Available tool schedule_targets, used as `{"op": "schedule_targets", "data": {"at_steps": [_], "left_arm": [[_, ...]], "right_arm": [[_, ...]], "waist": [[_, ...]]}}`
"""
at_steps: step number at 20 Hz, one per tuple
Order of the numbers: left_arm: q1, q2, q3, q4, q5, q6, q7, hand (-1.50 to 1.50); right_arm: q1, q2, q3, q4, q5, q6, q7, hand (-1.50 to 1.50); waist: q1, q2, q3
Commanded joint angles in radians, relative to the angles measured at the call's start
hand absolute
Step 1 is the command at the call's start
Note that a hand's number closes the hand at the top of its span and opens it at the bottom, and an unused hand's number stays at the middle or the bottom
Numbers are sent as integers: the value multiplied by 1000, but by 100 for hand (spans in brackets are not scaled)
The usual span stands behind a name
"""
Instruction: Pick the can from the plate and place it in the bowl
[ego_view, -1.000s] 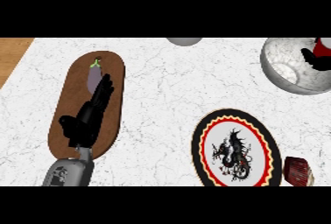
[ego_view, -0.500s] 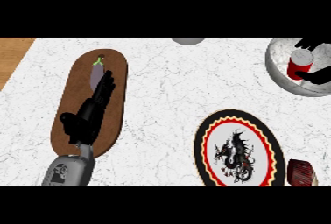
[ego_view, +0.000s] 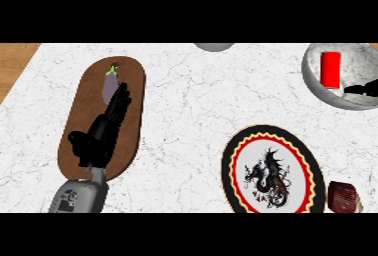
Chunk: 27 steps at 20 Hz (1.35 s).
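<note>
One white marble counter (ego_view: 192, 110) I saw: red can (ego_view: 330, 68) lay in far-right bowl (ego_view: 356, 60); left hand (ego_view: 100, 137) flat open, empty, over brown board (ego_view: 134, 135); right hand (ego_view: 363, 90) state unclear.

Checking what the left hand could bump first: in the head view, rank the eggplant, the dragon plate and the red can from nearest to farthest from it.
1. eggplant: close by the left hand, on the wooden board at the left.
2. dragon plate: to the hand's lower right.
3. red can: far right near the top, lying in the bowl.
</note>
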<state>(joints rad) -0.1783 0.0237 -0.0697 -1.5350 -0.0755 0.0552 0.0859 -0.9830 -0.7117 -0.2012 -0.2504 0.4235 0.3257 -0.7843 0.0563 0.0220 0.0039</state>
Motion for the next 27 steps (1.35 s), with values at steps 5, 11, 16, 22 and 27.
{"op": "schedule_targets", "data": {"at_steps": [5, 11, 16, 22, 27], "left_arm": [[32, -9, -18, -17, -15, 6, -7, 0], [23, 17, 15, -11, 24, -29, -19, 0], [-3, 16, 11, -7, 0, -10, 3, 0], [1, 29, 37, -5, 32, -31, 0, 0], [-3, 20, 28, -23, 28, -22, 30, 0]], "right_arm": [[-87, -84, -116, 94, -104, 132, 53, -150], [-51, -185, -169, 146, -162, 291, 71, -150], [-19, -214, -172, 132, -177, 421, 81, -150], [59, -212, -161, 84, -185, 509, 31, -150], [119, -237, -169, 51, -208, 521, 10, -150]], "waist": [[-5, -5, -1], [1, 4, 1], [-5, 3, 2], [-11, 4, 3], [-17, 2, 5]]}}
